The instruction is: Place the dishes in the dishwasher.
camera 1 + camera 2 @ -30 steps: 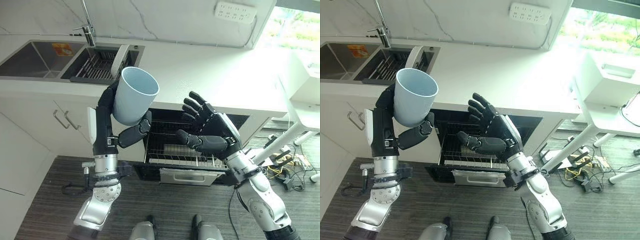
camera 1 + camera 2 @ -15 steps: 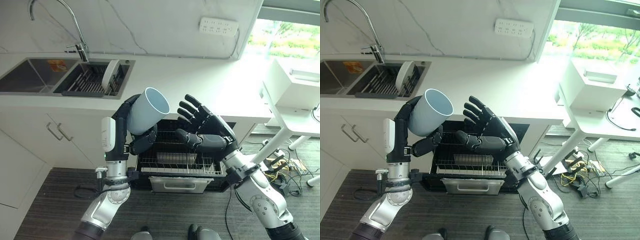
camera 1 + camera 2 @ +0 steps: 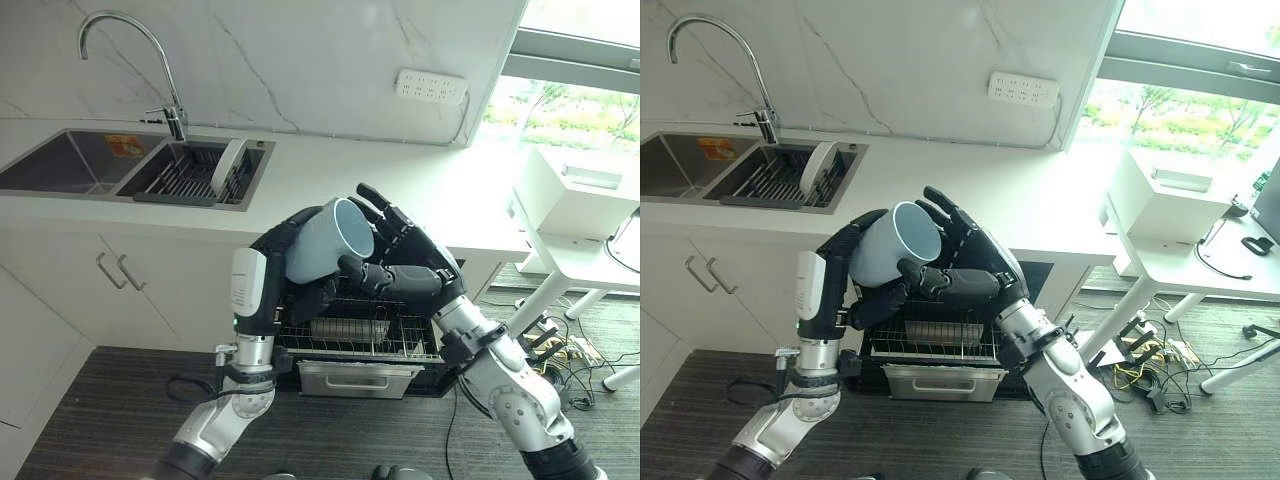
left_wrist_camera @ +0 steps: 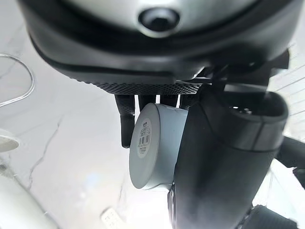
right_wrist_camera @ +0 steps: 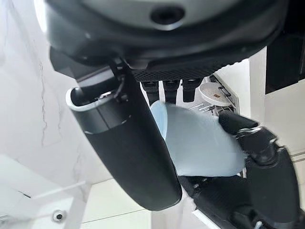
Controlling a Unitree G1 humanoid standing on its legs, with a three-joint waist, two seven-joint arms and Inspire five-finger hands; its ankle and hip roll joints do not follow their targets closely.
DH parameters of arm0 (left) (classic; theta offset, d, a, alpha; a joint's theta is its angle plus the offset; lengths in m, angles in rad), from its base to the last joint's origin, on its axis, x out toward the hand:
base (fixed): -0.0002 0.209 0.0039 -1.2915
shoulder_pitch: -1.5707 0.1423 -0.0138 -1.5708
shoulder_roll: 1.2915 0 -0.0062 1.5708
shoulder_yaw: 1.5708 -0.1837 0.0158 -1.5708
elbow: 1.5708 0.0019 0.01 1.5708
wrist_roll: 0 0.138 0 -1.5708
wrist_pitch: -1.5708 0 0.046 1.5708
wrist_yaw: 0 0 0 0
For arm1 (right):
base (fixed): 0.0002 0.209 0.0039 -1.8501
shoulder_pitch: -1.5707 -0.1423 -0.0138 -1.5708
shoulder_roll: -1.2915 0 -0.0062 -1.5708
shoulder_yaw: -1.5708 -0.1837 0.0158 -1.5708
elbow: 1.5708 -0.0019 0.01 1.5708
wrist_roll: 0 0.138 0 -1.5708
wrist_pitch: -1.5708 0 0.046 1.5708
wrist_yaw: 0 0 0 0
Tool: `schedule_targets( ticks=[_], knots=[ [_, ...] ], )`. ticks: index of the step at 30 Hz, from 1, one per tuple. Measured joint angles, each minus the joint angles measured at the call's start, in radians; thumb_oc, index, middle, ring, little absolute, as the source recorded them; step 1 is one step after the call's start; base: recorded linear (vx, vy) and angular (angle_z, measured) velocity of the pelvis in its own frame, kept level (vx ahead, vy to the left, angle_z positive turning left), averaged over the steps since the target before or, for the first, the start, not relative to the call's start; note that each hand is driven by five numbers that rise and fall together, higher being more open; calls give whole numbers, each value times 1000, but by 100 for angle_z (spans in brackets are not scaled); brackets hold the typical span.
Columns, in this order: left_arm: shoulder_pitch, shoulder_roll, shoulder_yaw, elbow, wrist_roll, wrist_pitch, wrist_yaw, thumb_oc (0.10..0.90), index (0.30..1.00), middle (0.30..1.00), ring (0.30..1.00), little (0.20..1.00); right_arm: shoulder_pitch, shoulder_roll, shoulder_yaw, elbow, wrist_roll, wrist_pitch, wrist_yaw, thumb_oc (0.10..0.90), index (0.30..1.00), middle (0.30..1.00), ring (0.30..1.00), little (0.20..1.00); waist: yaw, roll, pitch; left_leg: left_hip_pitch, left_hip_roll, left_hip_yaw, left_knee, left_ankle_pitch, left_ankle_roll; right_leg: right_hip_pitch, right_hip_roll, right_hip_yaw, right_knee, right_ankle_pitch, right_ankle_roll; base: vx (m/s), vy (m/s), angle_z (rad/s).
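A light blue cup [image 3: 328, 240] is held up in front of the counter, tilted with its mouth toward the right. My left hand [image 3: 283, 232] is shut on it, fingers curled over its side and thumb underneath. In the left wrist view the cup's base [image 4: 152, 143] with a label faces the camera. My right hand [image 3: 415, 270] is open at the cup's mouth. Its straight fingers reach past the rim and its thumb lies below the cup [image 5: 200, 143]. Below both hands stands the open dishwasher with its wire rack [image 3: 400, 340] pulled out.
A sink [image 3: 70, 165] with a tall faucet [image 3: 150, 50] is at the left. Its second basin holds a drying rack with a white plate [image 3: 226, 167]. Cabinet doors with handles [image 3: 118, 272] run below. A white desk [image 3: 590, 260] with a white box [image 3: 580, 190] stands at the right.
The camera has shifted. My left hand has tipped the cup over and carried it right. My right hand has closed the gap and now brackets the cup's rim.
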Motion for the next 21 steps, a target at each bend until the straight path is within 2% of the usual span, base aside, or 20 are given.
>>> schedule_targets(
  ticks=[10,21],
  knots=[
    [-37,0,-10,-1,58,-12,78,400,300,300,300,300,-24,1,36,28,-1,3,-28,800,900,900,900,900,1,-9,-5,-1,-1,0,11,-6,7,5,-1,0,-3,5,7,33,1,0],
    [-43,0,-19,-2,66,-13,76,400,300,300,300,300,-28,3,43,35,-1,4,-37,800,900,900,900,900,3,-8,-6,-2,-1,1,11,-6,7,4,-2,0,-4,4,6,0,0,0]
  ],
)
